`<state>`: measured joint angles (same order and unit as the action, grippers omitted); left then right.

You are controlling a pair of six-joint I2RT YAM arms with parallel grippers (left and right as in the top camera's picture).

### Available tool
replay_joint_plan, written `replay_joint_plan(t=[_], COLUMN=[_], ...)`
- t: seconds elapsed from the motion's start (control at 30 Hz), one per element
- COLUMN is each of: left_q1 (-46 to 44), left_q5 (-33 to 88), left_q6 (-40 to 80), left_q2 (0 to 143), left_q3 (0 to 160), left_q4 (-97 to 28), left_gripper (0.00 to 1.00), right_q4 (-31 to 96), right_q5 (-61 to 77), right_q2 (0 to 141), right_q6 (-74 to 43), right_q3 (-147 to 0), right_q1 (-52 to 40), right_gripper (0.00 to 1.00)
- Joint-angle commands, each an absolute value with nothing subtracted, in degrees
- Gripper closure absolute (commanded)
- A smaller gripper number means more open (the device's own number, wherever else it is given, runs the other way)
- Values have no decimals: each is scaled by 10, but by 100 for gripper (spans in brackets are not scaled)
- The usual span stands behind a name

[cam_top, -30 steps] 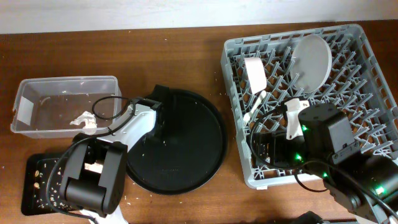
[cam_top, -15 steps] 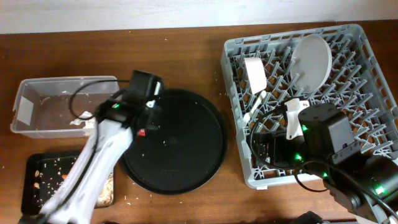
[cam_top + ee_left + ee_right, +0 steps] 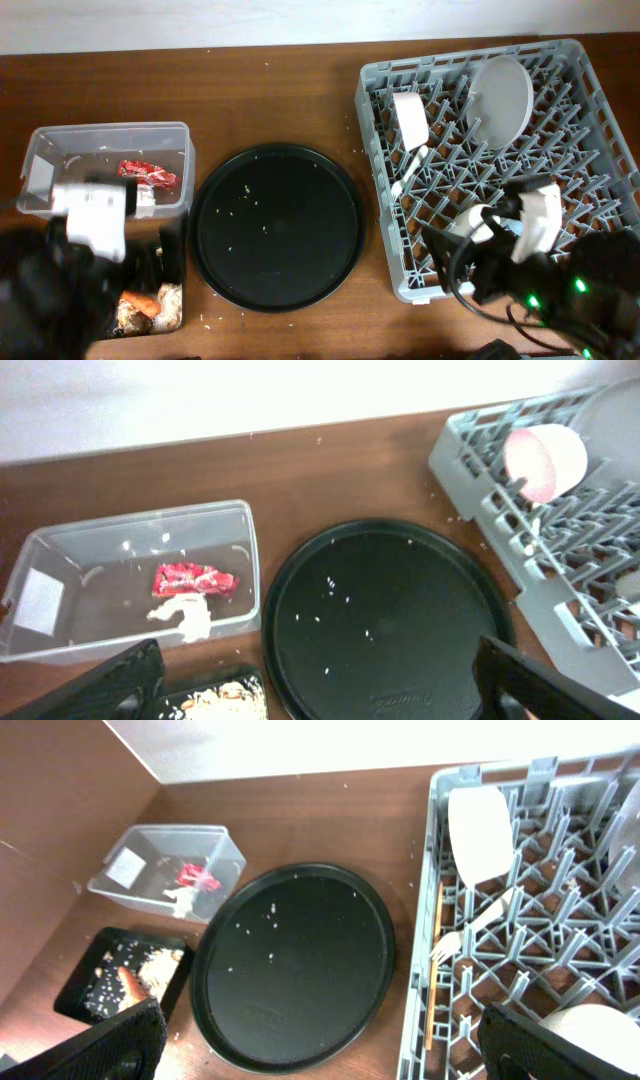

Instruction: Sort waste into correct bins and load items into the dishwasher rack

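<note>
Black and blurred at near left: left end effector (image 3: 318,652), drawn back off the round tray (image 3: 275,225) since half a second ago, fingers wide apart, empty. Likewise at near right: right end effector (image 3: 322,1010), backed toward the near edge of the rack (image 3: 560,170), spread open, nothing held. Now uncovered: carrot (image 3: 140,300) in black tray (image 3: 80,1000); beyond it, wrapper (image 3: 147,172) and napkin (image 3: 188,618) in tub (image 3: 110,128). Farthest, cup (image 3: 410,118) and plate (image 3: 502,97), unmoved in rack.

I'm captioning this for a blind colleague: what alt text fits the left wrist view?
A large round black tray dotted with crumbs fills the centre. Left, a clear tub holds a red wrapper and white napkin; right, a grey rack holds a white cup.
</note>
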<state>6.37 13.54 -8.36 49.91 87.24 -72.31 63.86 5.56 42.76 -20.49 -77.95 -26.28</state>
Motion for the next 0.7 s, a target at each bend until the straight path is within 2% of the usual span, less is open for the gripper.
replay_joint_plan(t=[0.0, 0.07, 0.17, 0.27, 0.33, 0.4, 0.47, 0.53, 0.63, 0.67], left_q1=[64, 64, 64, 64, 64, 64, 64, 64, 64, 64], left_q5=[176, 176, 176, 176, 176, 176, 176, 176, 176, 176], left_q6=[-106, -106, -106, -106, -106, -106, -106, -106, -106, -106], left_q2=[383, 337, 312, 310, 310, 310, 310, 310, 310, 310], left_q3=[874, 874, 874, 872, 872, 872, 872, 872, 872, 872], left_q4=[-743, -782, -945, -967, -967, -967, -967, -967, -967, -967], left_gripper=[1, 1, 1, 1, 1, 1, 1, 1, 1, 1], right_q4=[679, 697, 699, 707, 684, 443, 357, 347, 248, 160], right_q5=[55, 56, 64, 41, 1, 83, 126, 151, 164, 161], right_q2=[416, 416, 416, 416, 409, 276, 163, 19, 2, 2], right_q6=[-198, -198, -200, -195, -124, -19, -19, -20, -22, -21], right_q3=[-784, -784, -784, -784, -778, -581, -407, -229, -120, -83], right_q1=[-263, -263, -263, -263, -255, -154, -101, -58, -39, -40], right_gripper=[1, 1, 1, 1, 1, 1, 1, 1, 1, 1])
